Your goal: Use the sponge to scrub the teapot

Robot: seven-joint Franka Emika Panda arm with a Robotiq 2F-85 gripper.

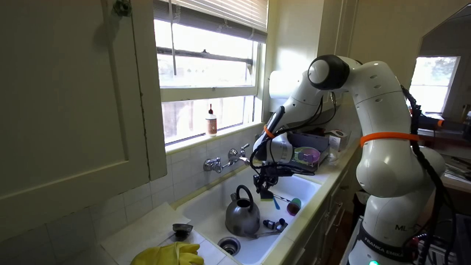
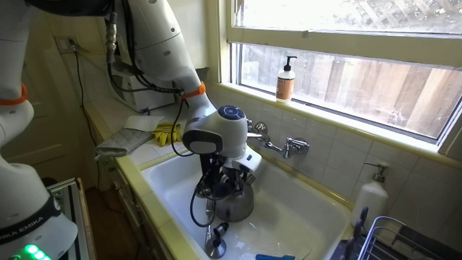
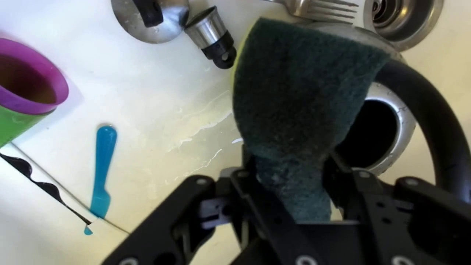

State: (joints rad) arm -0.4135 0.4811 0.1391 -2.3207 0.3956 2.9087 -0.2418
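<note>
The teapot (image 1: 242,218) is a rounded silver kettle standing upright in the sink, with a dark arched handle and an uncovered top opening. It also shows in an exterior view (image 2: 238,206), partly hidden behind my gripper (image 2: 225,187), and in the wrist view (image 3: 407,127). The sponge (image 3: 301,88) has a dark green face and a yellow edge. My gripper (image 3: 290,162) is opening around its near end. In an exterior view the sponge (image 1: 266,197) hangs below my gripper (image 1: 265,184), beside the teapot's handle, with a small gap showing. In the wrist view it overlaps the teapot.
The white sink (image 1: 206,213) also holds a fork (image 3: 320,9), a small metal cup (image 3: 209,33), a silver disc with a black knob (image 3: 169,18), a blue knife (image 3: 105,169) and purple and green cups (image 3: 55,81). The faucet (image 1: 235,158) juts from the wall. Yellow gloves (image 1: 169,254) lie beside the sink.
</note>
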